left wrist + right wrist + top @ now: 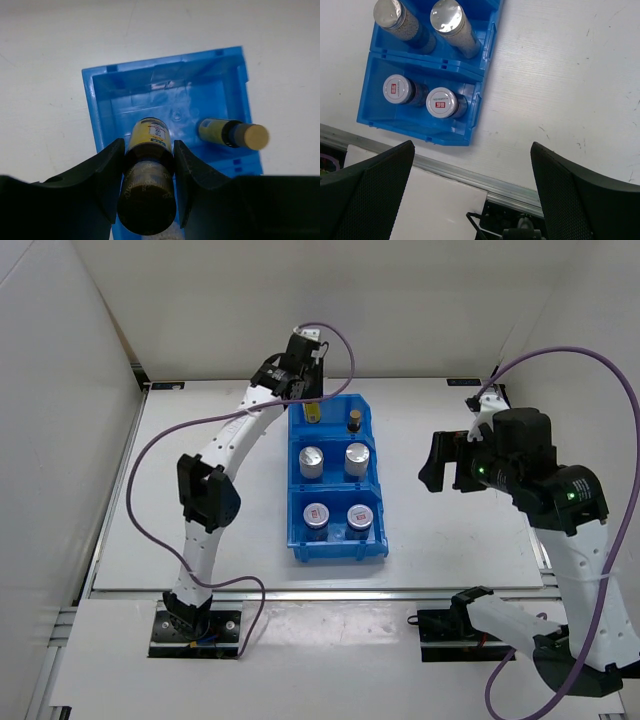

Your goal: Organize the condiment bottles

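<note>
Right hand (pixel 471 144) hangs released over the bare table (pixel 560 75), its fingers spread wide with nothing between them, just off the right side of the blue bin (pixel 420 131) and level with its middle compartment. Nearest the arm bases, the bin's near compartment holds the two dark jars (pixel 398 88) (pixel 441 102), upright side by side, their red-marked silver lids facing up. Behind them, the middle compartment holds the two white-silver cylinders (pixel 390 12) (pixel 447 14), also standing as a pair. Farthest out, the left hand (pixel 148 145) reaches over the far compartment and is clenched on an amber bottle (pixel 147 190), one finger on each side of its body just below the dark cap. That bottle's long axis runs close to vertical: cap up toward the wrist, base pointing down into the left half of the compartment. Whether the base touches the floor cannot be told from these views. The second amber bottle (pixel 220 131) stands in the right half of the same compartment, near the held one but apart from it; from overhead it looks upright, cap uppermost. Five bottles look sorted, so the held one appears to be the last. The left arm is the only one placed to finish. As I judge it, the move ahead is a straight descent along the bottle's axis, a release, then a withdrawal straight up, keeping the right-hand finger off the neighbour.
</note>
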Motion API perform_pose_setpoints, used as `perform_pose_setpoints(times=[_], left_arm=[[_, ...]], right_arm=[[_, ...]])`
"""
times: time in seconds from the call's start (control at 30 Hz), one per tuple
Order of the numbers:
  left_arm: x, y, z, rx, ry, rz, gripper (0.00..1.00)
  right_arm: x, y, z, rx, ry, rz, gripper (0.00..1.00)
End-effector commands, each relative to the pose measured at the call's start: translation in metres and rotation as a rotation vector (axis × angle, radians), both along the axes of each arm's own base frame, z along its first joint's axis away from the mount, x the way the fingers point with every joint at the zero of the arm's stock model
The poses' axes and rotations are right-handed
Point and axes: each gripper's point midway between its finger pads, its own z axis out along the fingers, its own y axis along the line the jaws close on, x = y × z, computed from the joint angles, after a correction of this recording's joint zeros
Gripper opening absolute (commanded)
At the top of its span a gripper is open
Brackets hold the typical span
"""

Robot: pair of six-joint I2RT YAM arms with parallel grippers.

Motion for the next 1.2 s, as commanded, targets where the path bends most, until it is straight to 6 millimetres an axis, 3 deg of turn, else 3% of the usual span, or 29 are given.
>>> perform_pose_setpoints(times=[0.0,0.13,0.3,0.43,0.63,0.7,0.9,0.93,0.97,1.03,1.1,1.17], left_arm=[[0.005,0.001,-0.004,0.001,-0.003,0.011,0.11],[0.009,0.001,-0.039,0.033,0.054,0.024,0.11],[0.006,0.002,-0.059,0.056,0.094,0.024,0.12],[0.004,0.003,-0.077,0.069,0.128,0.03,0.22],[0.003,0.003,-0.081,0.074,0.136,0.03,0.45],[0.003,0.002,-0.081,0.069,0.139,0.023,0.6],[0.003,0.004,-0.081,0.081,0.135,0.024,0.88],[0.004,0.003,-0.078,0.083,0.125,0.018,0.9],[0.005,0.006,-0.077,0.092,0.12,0.03,0.99],[0.005,0.013,-0.05,0.088,0.071,0.056,1.0],[0.004,0.022,-0.017,0.083,0.011,0.092,1.0],[-0.003,0.031,0.036,0.046,-0.083,0.108,1.0]], right_arm=[[-0.013,-0.009,0.011,-0.004,-0.04,-0.005,1.0],[-0.016,-0.012,0.007,-0.017,-0.043,-0.007,1.0],[-0.019,-0.015,0.004,-0.026,-0.037,-0.015,1.0],[-0.021,-0.016,-0.002,-0.031,-0.024,-0.015,1.0],[-0.021,-0.016,-0.002,-0.038,-0.027,-0.009,1.0],[-0.021,-0.016,-0.002,-0.038,-0.027,-0.009,1.0],[-0.021,-0.02,-0.004,-0.049,-0.029,-0.024,1.0],[-0.021,-0.02,-0.004,-0.049,-0.029,-0.024,1.0],[-0.021,-0.02,-0.008,-0.053,-0.021,-0.023,1.0],[-0.023,-0.02,-0.006,-0.049,-0.029,-0.024,1.0],[-0.022,-0.022,-0.013,-0.056,-0.009,-0.036,1.0],[-0.022,-0.023,-0.013,-0.057,-0.021,-0.043,1.0]])
